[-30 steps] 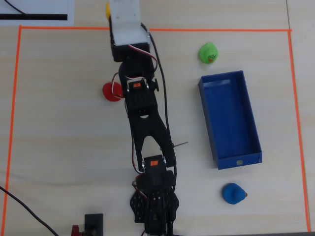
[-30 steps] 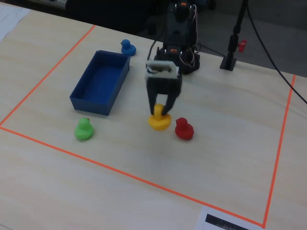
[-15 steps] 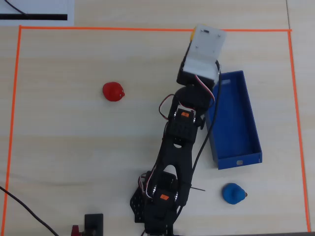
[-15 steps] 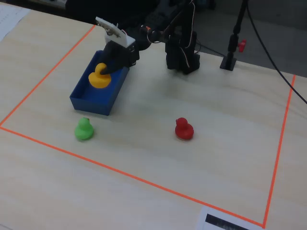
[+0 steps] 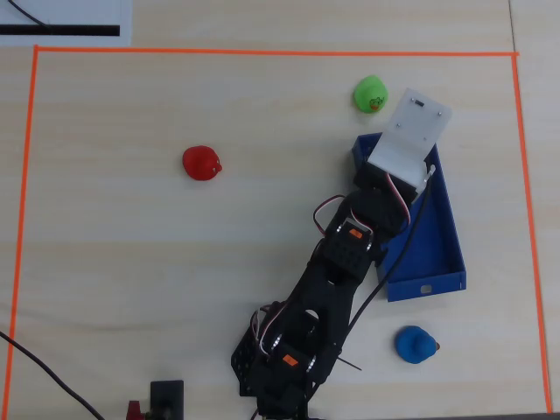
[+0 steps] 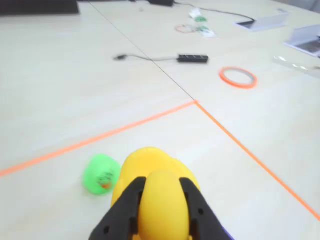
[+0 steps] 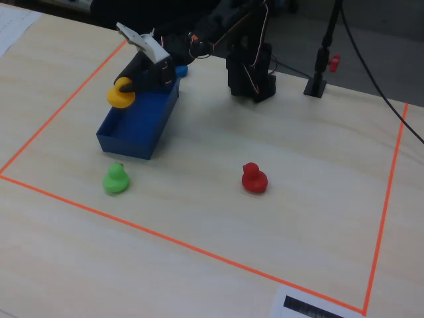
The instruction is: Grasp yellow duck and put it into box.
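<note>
Yellow duck (image 7: pixel 120 94) clamped in jaws of gripper (image 6: pixel 159 210), carried above box (image 7: pixel 136 122), upper left of fixed view, near its outer wall. Transport step. You need duck centred over blue floor, then jaws opened. Green duck (image 6: pixel 101 174) stays outside.

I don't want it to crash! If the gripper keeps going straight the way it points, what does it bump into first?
Probably the bare table. The gripper, holding the yellow duck, aims just right of the green duck; depth is unclear.
</note>
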